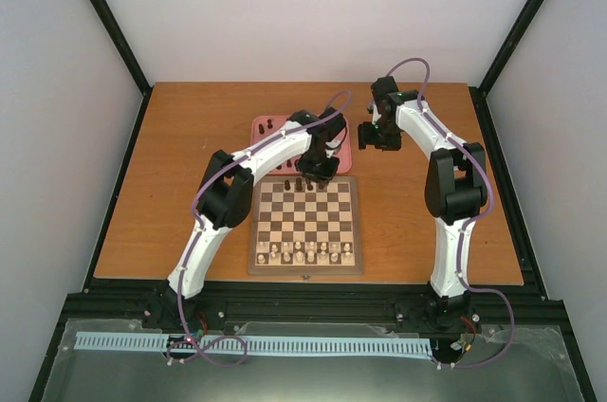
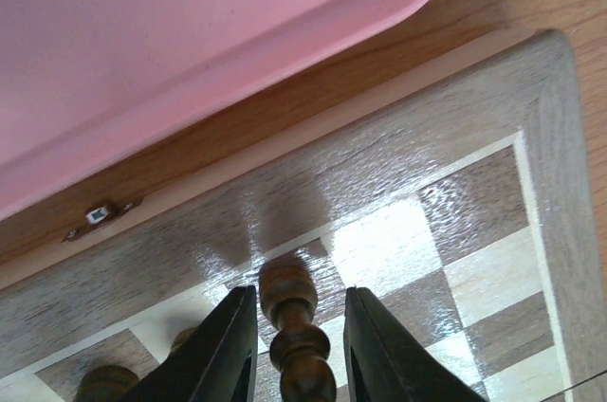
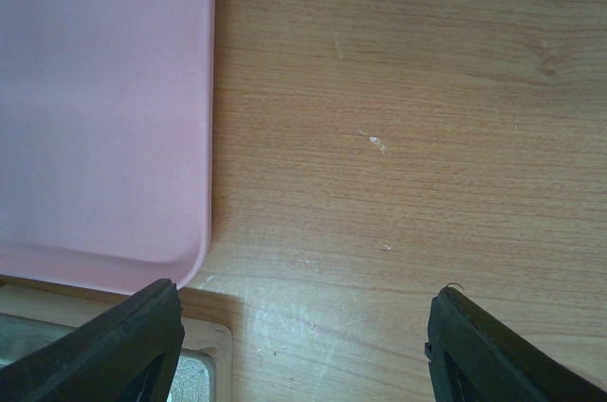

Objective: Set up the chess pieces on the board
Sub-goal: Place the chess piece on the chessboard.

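The board lies in the middle of the table, with several dark chess pieces on its far row. My left gripper hangs over that far row. In the left wrist view a dark turned piece stands upright on a far-row square of the board between the fingers. A thin gap shows on each side of the piece, so the left gripper is open. More dark pieces stand at its left. My right gripper is open and empty above bare table.
A pink tray with a few dark pieces sits just behind the board, its rim close to the left fingers. Pale pieces fill the near rows. The right wrist view shows the tray's corner and the board's corner.
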You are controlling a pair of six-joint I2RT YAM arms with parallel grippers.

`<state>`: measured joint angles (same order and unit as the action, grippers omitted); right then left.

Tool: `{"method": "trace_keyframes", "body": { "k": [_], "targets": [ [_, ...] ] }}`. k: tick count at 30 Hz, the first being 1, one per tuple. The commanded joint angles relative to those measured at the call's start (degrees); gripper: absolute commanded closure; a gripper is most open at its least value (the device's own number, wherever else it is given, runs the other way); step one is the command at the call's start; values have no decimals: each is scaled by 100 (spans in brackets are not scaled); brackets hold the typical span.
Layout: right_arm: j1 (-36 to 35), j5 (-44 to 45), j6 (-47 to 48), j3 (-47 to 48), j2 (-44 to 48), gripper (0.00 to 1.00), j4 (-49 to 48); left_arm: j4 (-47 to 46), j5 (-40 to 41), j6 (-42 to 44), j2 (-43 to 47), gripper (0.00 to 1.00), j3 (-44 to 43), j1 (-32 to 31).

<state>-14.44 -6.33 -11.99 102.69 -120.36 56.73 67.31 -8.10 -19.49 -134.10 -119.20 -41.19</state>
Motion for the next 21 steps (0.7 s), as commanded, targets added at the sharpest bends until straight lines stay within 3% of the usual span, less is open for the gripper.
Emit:
{"method": "trace_keyframes", "body": {
  "k": [1,14,21],
  "targets": [
    [32,2,2,23,96,29,-41,102,64,82,-125,71,-398,-60],
    [32,-6,12,45,89,29,-19,204,323,106,-285,67,-920,-64],
    [34,3,12,35,91,29,-13,337,802,167,-366,49,-1582,30]
  ]
}}
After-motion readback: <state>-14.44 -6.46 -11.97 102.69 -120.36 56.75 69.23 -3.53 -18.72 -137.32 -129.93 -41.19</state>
